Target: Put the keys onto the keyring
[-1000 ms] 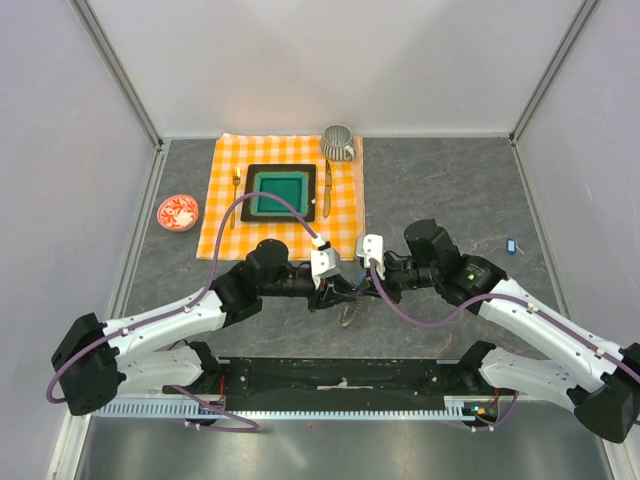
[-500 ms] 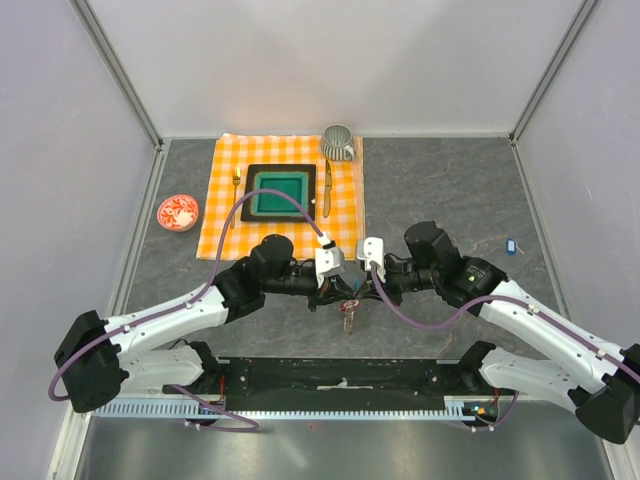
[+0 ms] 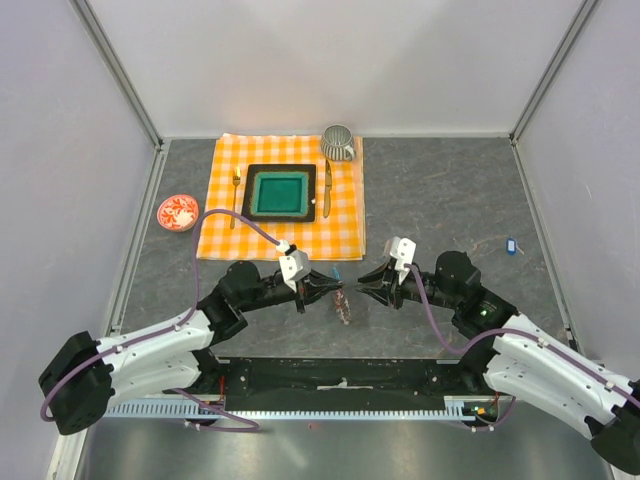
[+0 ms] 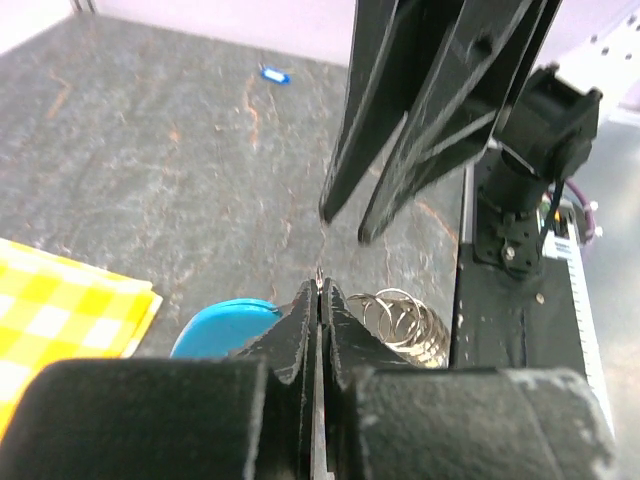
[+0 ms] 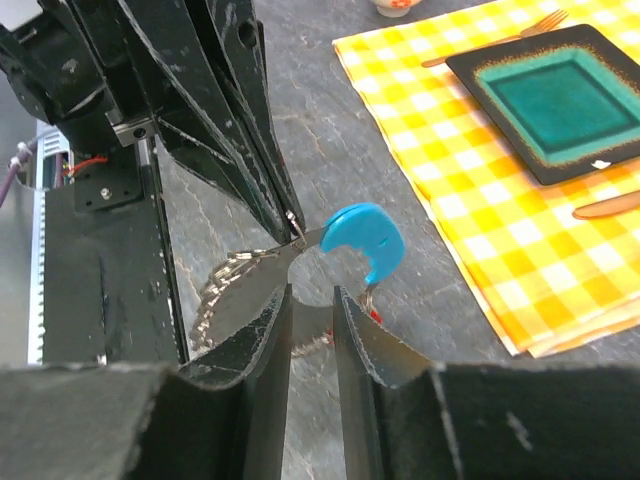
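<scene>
Top external view had the two arms reaching toward each other over the grey table (image 3: pixel 450 190), with the left gripper (image 3: pixel 325 288) and the right gripper (image 3: pixel 364 284) tip to tip and near one another, and the keyring (image 3: pixel 343 306) bunched between and just below them. From the right wrist view, the left jaws were pressed together on a thin sliver of metal, right where the blue-tagged key (image 5: pixel 365 236) met the silvery chain. I took that sliver for part of the keyring, though I could not be sure. The right jaws stood apart with nothing between them, just beside the bunch. A red bit (image 5: pixel 373 314) hung under the blue tag, likely a second key, but it was too small to tell. The blue-tagged one looked joined to the chain already, yet the link itself was hidden by the fingertips. Well apart, toward the right wall, lay a small blue object (image 3: pixel 511 244), which may have been another key waiting its turn. I judged the job partly done, with the free gripper due either to take a fresh hold or to fetch that piece.
</scene>
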You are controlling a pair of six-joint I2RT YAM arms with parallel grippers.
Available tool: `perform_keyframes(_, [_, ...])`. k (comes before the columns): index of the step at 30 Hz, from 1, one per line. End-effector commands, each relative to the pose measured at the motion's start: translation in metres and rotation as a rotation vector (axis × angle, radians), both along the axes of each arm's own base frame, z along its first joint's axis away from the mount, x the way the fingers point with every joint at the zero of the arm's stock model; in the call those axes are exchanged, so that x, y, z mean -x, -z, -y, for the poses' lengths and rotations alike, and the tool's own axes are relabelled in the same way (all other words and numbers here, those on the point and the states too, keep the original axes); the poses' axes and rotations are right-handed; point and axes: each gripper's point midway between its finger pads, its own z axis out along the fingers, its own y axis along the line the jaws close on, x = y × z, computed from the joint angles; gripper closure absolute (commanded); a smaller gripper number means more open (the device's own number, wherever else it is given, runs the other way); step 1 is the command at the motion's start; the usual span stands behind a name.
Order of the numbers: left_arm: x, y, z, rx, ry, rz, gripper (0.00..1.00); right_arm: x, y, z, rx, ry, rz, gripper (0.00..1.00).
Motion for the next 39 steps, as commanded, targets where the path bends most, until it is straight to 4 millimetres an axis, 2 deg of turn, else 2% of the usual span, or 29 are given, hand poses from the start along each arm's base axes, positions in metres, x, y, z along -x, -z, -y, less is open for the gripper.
perform_keyframes(1, [-0.005, -0.069, -0.003, 0.243, -0.032, 0.099, 0.98, -0.002, -0.025, -0.016, -0.170, -0.031, 0.019, 0.69])
perform_keyframes(7, [0.004, -0.075, 0.001, 0.273, 0.021, 0.093, 0.98, -0.004, -0.026, -0.023, -0.200, -0.051, 0.025, 0.69])
perform_keyframes(13, [0.004, -0.072, 0.003, 0.269, 0.032, 0.088, 0.98, -0.009, -0.032, -0.020, -0.222, -0.024, 0.051, 0.70])
perform_keyframes(30, [0.004, -0.072, 0.008, 0.271, 0.050, 0.086, 0.98, 0.006, -0.038, -0.027, -0.244, -0.124, 0.039, 0.71])
perform_keyframes(33, [0.005, -0.073, 0.008, 0.274, 0.061, 0.087, 0.98, 0.004, -0.037, -0.027, -0.245, -0.118, 0.038, 0.74])
perform_keyframes(39, [0.007, -0.078, 0.005, 0.290, 0.058, 0.092, 0.98, 0.002, -0.031, -0.028, -0.225, -0.115, 0.027, 0.90])
